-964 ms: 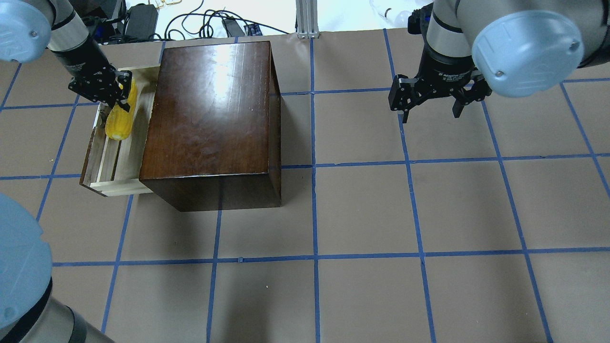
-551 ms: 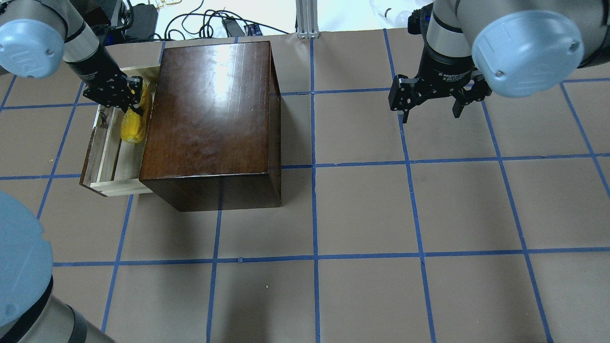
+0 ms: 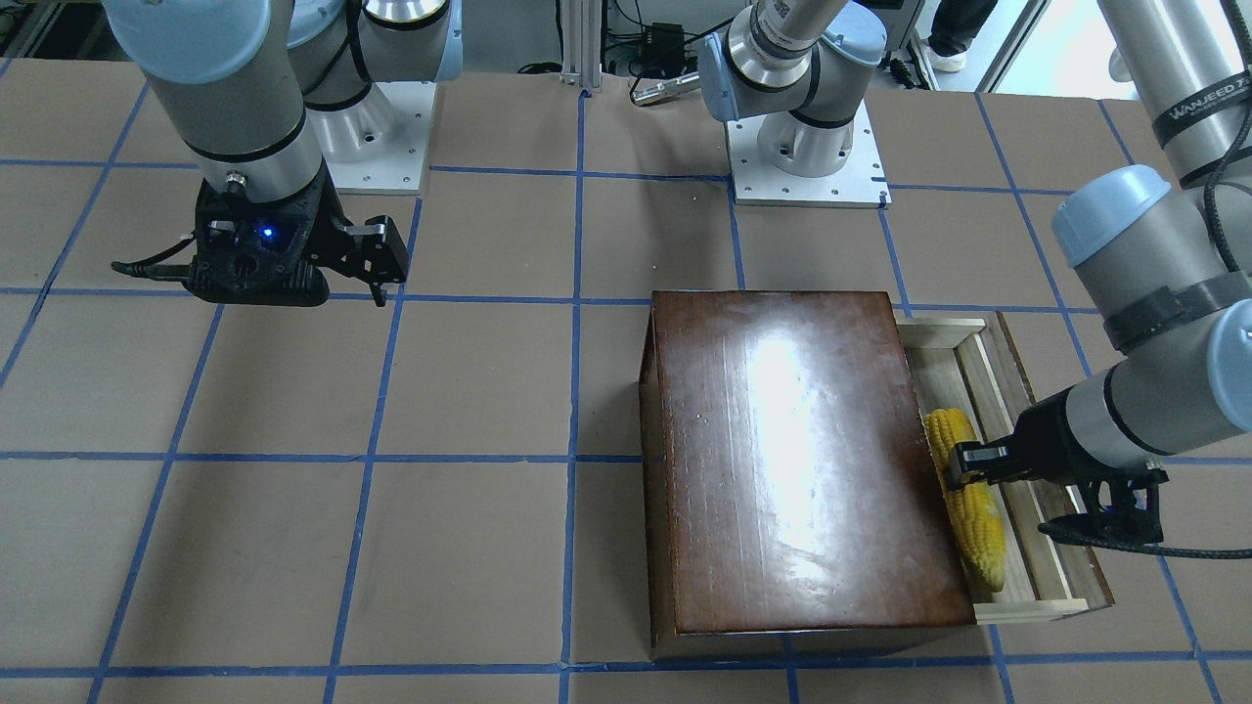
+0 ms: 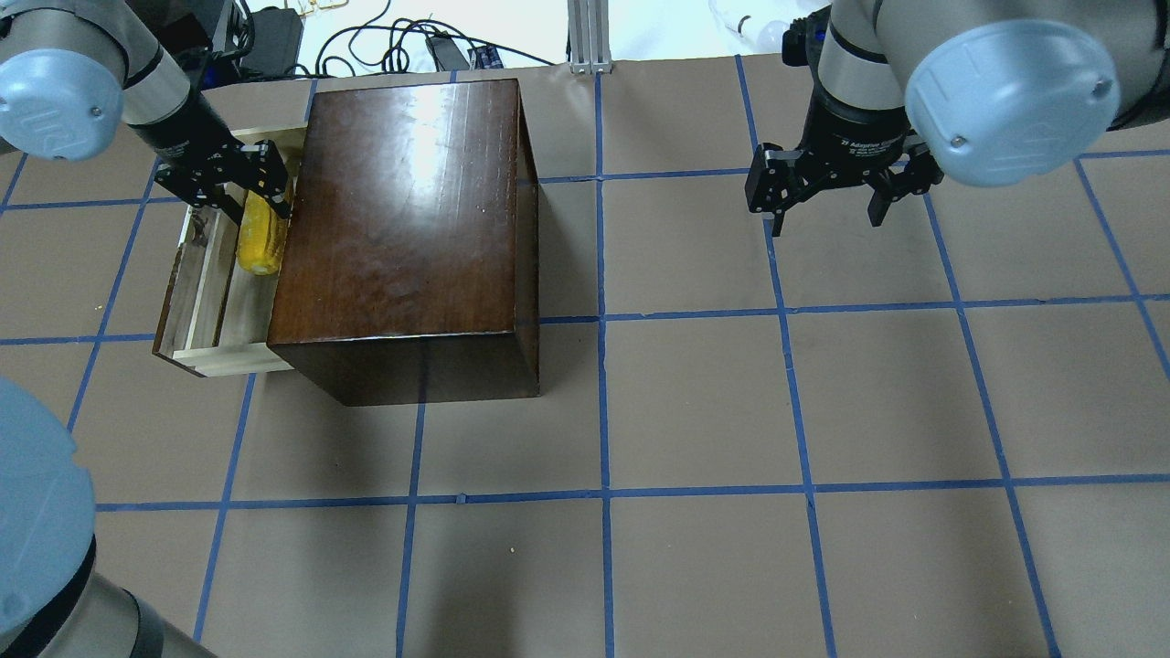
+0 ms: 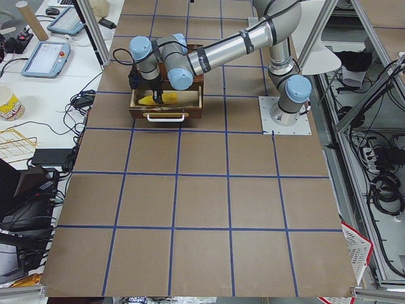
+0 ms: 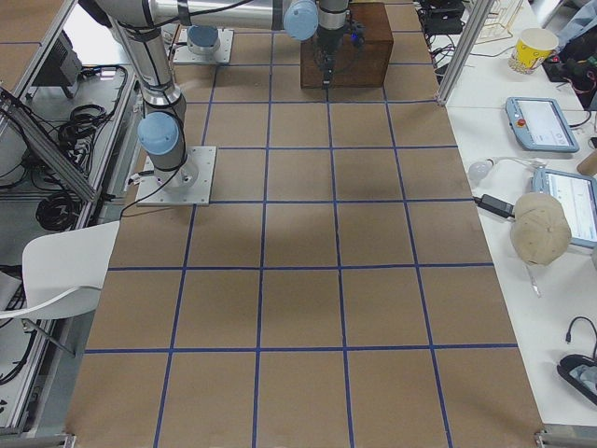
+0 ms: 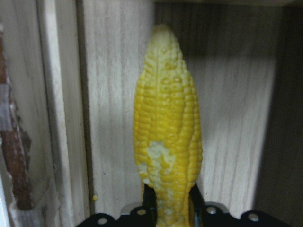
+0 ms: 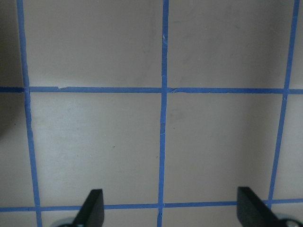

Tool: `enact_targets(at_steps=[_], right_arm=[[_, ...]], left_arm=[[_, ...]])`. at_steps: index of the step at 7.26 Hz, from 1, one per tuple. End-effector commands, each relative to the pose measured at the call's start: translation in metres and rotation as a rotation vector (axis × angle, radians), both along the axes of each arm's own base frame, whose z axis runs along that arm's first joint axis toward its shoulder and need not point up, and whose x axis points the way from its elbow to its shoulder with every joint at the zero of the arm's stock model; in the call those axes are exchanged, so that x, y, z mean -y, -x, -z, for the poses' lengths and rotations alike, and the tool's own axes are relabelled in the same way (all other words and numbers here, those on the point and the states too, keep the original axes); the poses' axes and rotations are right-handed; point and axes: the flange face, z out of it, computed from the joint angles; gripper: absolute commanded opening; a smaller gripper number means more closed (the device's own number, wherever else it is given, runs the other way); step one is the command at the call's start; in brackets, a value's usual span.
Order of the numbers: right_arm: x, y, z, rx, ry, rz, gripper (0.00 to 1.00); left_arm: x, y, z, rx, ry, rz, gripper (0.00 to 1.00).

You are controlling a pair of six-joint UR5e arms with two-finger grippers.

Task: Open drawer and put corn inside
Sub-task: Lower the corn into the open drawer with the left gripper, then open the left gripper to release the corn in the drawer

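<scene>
My left gripper [image 4: 261, 185] lets go of the corn [image 4: 258, 245] inside the open drawer [image 4: 203, 306]; my right gripper [image 4: 827, 219] hangs with jaws apart.

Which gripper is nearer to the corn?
Left. The left gripper is letting go of the corn in the drawer; the right gripper hangs open over the table, beyond the box.

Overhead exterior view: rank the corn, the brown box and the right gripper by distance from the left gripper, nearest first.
1. corn: between the left gripper's opening fingers, in the drawer.
2. brown box: right beside it.
3. right gripper: far across, on the view's right.
</scene>
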Motion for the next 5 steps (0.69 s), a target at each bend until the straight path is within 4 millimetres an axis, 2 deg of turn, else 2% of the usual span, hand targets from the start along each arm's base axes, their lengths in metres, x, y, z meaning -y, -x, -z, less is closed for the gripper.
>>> enact_targets(at_steps=[1,2,3,5], right_arm=[[0.0,0.0,0.0,0.0,0.0,0.0,1.0],[0.0,0.0,0.0,0.0,0.001,0.0,1.0],[0.0,0.0,0.0,0.0,0.0,0.0,1.0],[0.0,0.0,0.0,0.0,0.0,0.0,1.0]], left_arm=[[-0.005,0.0,-0.021,0.015,0.023,-0.002,1.0],[-0.01,0.001,-0.035,0.022,0.026,-0.003,1.0],[-0.02,0.001,-0.06,0.016,-0.002,-0.022,1.0],[-0.027,0.015,-0.131,0.04,0.029,0.0,1.0]])
